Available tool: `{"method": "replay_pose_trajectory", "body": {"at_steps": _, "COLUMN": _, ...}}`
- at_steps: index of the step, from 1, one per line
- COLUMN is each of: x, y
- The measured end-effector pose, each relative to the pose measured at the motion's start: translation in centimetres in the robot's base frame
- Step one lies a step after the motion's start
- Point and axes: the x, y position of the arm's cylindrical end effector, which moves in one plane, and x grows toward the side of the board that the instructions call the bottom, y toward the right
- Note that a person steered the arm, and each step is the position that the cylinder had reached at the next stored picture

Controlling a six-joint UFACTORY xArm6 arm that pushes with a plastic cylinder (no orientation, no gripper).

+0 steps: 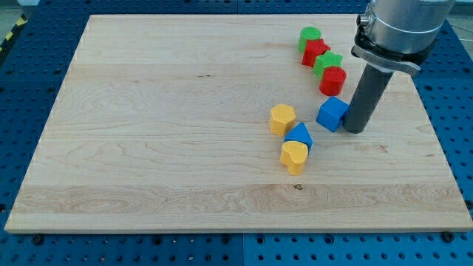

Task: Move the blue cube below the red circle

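My tip (354,130) rests on the counter (162,133) just right of the blue cube (332,113), seemingly touching it. The cube sits directly below the red circle (332,80) (no jaws here, only a rod).

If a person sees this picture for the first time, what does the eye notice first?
First, the thick dark rod at the view's right, with my tip right beside the blue cube. Next, a slanted chain above it: green cylinder, red star-like block, green star-like block, red cylinder.
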Motion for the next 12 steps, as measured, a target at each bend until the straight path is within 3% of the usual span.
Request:
{"method": "replay_pose_trajectory", "body": {"at_steps": 1, "x": -0.3, "y": 3.0}}
{"method": "replay_pose_trajectory", "body": {"at_steps": 4, "x": -2.2, "y": 1.7}}
{"method": "replay_pose_trajectory", "body": {"at_steps": 6, "x": 0.9, "y": 2.8}}
{"method": "replay_pose_trajectory", "body": {"at_steps": 12, "x": 0.1, "y": -1.4}}
